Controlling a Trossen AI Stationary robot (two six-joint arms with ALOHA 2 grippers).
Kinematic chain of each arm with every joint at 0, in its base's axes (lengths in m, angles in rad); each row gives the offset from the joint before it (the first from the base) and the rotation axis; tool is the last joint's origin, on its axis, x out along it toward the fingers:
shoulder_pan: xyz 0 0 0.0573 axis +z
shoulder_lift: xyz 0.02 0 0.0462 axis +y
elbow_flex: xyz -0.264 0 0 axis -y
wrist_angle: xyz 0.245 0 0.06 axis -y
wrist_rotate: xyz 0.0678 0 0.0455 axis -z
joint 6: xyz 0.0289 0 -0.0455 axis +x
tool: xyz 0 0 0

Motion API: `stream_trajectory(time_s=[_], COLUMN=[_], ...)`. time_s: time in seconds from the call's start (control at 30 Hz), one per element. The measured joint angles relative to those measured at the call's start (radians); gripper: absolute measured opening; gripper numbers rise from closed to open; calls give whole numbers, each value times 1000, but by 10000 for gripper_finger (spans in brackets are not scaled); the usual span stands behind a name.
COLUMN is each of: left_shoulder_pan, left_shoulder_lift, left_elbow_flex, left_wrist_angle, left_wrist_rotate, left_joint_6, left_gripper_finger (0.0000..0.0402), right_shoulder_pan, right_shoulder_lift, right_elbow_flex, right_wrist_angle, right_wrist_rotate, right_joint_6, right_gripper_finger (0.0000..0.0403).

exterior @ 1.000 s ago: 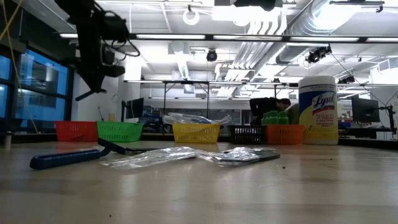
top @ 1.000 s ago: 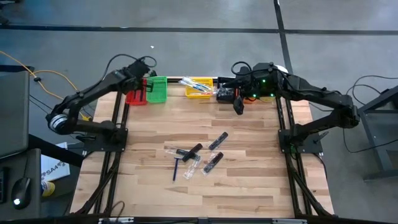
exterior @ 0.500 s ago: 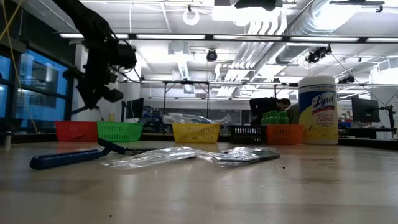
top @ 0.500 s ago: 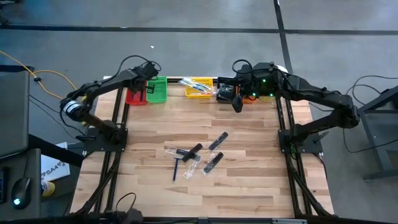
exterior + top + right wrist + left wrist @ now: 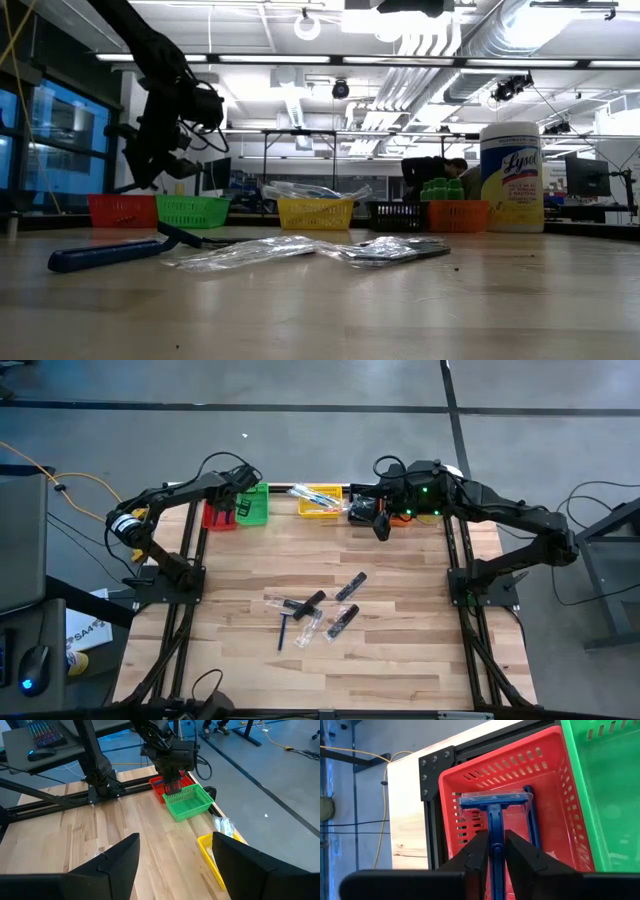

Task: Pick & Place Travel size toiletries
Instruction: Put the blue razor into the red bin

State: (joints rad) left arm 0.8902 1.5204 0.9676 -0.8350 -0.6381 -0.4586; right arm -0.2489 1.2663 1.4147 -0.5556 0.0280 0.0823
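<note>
My left gripper [image 5: 495, 837] hangs over the red bin [image 5: 450, 780] at the table's far left, shut on a blue razor [image 5: 495, 800]. Whether the razor's head touches the bin's far wall, I cannot tell. Another blue handle [image 5: 532, 822] lies inside the bin. From above, the gripper [image 5: 237, 508] shows over the red bin [image 5: 213, 518]. More toiletries [image 5: 320, 610], wrapped and dark slim ones, lie on the table's middle. One blue razor [image 5: 100, 255] lies flat on the table. My right gripper [image 5: 382, 530] stands open, high at the far edge. My left gripper pinches the razor's blue handle [image 5: 495, 827] between its two fingers, well behind the head. The fingers slant down from the near side and lie along the handle. The razor points away from the fingers, head [image 5: 496, 799] foremost, down into the red bin.
A green bin [image 5: 255, 505] stands right beside the red one, then a yellow bin [image 5: 320, 500] with wrapped items. An orange bin [image 5: 458, 213] holds green bottles [image 5: 440, 188]. A large white jar [image 5: 511, 178] stands at the far right.
My left gripper has come down toward the red bin with the razor and has tipped to point less steeply downward.
</note>
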Motion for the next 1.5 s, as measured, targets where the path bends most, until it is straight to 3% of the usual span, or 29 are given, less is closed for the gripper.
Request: stream_trajectory(time_s=[0.4,0.6,0.9,1.17,1.33,1.5], left_shoulder_pan=[0,0,-43,-239,-452,-696], left_shoulder_lift=[-9,-87,-269,-396,-408,-381], left_elbow_flex=[0,0,0,0,0,0], left_wrist_angle=[0,0,-16,-122,-147,-180], left_wrist_rotate=[11,51,234,294,343,308], left_joint_6=[-1,-7,-56,-252,-420,-669], left_gripper_finger=[175,181,181,181,181,181], right_shoulder_pan=[0,0,0,0,0,0], right_shoulder_lift=[0,0,0,0,0,0], right_elbow_flex=[0,0,0,0,0,0], right_wrist_angle=[0,-1,-2,-22,-22,-23], right_wrist_rotate=[-1,-1,-2,-1,-2,-2], right_joint_6=[3,3,3,3,3,3], right_gripper_finger=[238,238,238,238,238,238])
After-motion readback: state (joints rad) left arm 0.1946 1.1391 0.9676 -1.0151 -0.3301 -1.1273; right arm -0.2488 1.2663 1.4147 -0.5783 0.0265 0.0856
